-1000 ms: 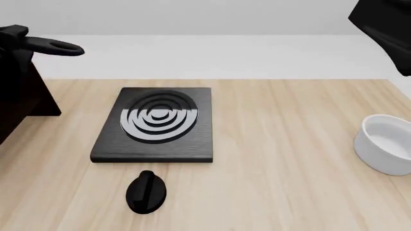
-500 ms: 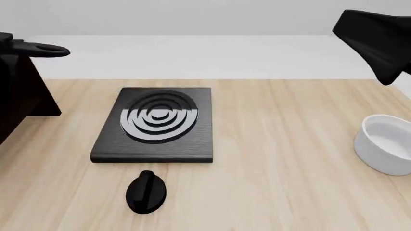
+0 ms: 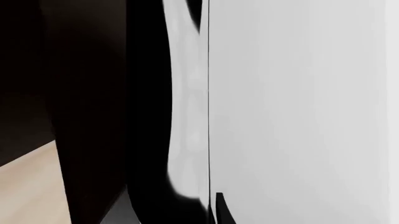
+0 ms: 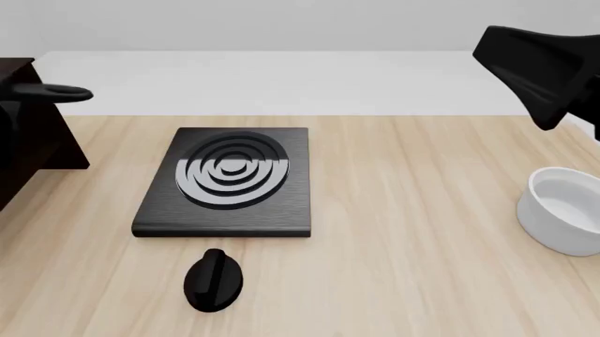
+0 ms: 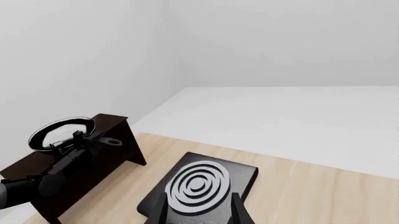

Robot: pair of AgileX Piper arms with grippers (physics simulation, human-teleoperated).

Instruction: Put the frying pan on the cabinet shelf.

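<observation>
Front view, table (image 4: 422,210): light wood surface carrying every item listed below.
Cabinet shelf (image 5: 106,122): dark, nearly black boxy cabinet at the table's left edge; its flat top shows best in the right wrist view.
Stove plate (image 4: 225,181): black square slab with pale concentric rings, lying left of the table's centre.
Right arm (image 4: 544,67): dark bulk entering at upper right, raised above the table; right gripper (image 5: 198,211) shows two fingers spread apart with nothing between them, well to the right of the stove plate.
Left arm (image 5: 37,179): reaches to the cabinet top; left gripper (image 5: 76,138) sits at the pan's handle, but whether its jaws clamp the handle cannot be told.
White bowl (image 4: 567,209): at the right edge, upright.
Frying pan (image 5: 61,132): round, shiny-rimmed, tilted up over the cabinet top; its looped handle (image 4: 58,92) juts rightward past the cabinet.
Black knob (image 4: 213,279): near the front edge, just before the stove plate.
</observation>
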